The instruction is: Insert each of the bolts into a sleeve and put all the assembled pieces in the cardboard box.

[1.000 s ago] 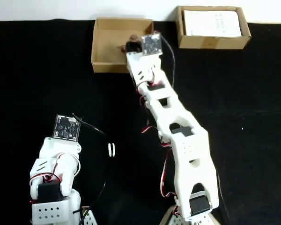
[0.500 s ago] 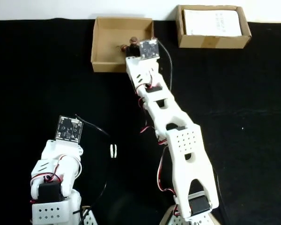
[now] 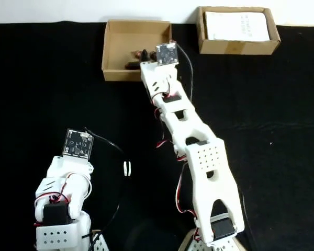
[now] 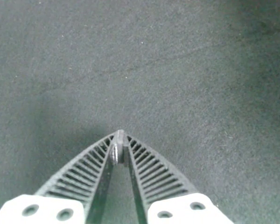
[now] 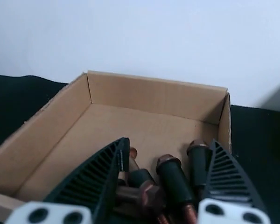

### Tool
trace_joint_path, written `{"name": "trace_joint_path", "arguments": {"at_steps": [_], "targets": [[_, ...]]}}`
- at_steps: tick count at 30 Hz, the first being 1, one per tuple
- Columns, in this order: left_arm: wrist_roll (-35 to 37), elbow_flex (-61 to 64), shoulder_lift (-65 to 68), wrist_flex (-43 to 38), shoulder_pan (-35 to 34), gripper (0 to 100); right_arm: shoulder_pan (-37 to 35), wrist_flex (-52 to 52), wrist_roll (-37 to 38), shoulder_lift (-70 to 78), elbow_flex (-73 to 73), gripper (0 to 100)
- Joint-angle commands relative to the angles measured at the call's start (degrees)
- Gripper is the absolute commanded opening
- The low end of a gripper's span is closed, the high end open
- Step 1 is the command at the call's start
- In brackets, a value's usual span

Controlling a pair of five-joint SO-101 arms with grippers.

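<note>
The right gripper (image 5: 169, 142) is hanging over the cardboard box (image 5: 154, 95), fingers spread wide and gripping nothing. Directly under and between the fingers, the assembled pieces (image 5: 175, 179) are lying bunched on the box floor. They are copper-headed bolts (image 5: 169, 162) sitting in black sleeves (image 5: 199, 167), touching one another, at least four of them. In the high view the same gripper (image 3: 142, 55) is sitting over the box (image 3: 115, 74) at the end nearest its arm.

The left gripper (image 4: 120, 136) is pointing down at bare black table (image 4: 200, 70), tips pressed together with nothing clearly between them. A small white piece (image 3: 126, 168) is lying on the table just beside the left arm (image 3: 63, 183), on the side facing the other arm. Beyond the right gripper, apart from the first box, a second box (image 3: 238, 46) is holding a white sheet (image 3: 235, 25).
</note>
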Motion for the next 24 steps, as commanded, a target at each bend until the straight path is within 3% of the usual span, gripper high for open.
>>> {"name": "trace_joint_path", "arguments": {"at_steps": [1,11,18,24], "targets": [[0.0,1.1,0.13,0.09,0.48,1,-1.27,3.38,-0.26,-6.64,-0.66,24.8],[0.0,1.1,0.22,0.09,0.4,1,-0.4,17.27,-0.18,-34.77,18.42,23.7],[-0.26,1.19,2.77,-0.44,0.48,1,-0.22,35.38,-0.18,-70.55,39.52,0.3],[-0.26,1.19,3.47,0.0,4.44,1,3.38,55.69,-0.26,-99.38,56.66,1.5]]}}
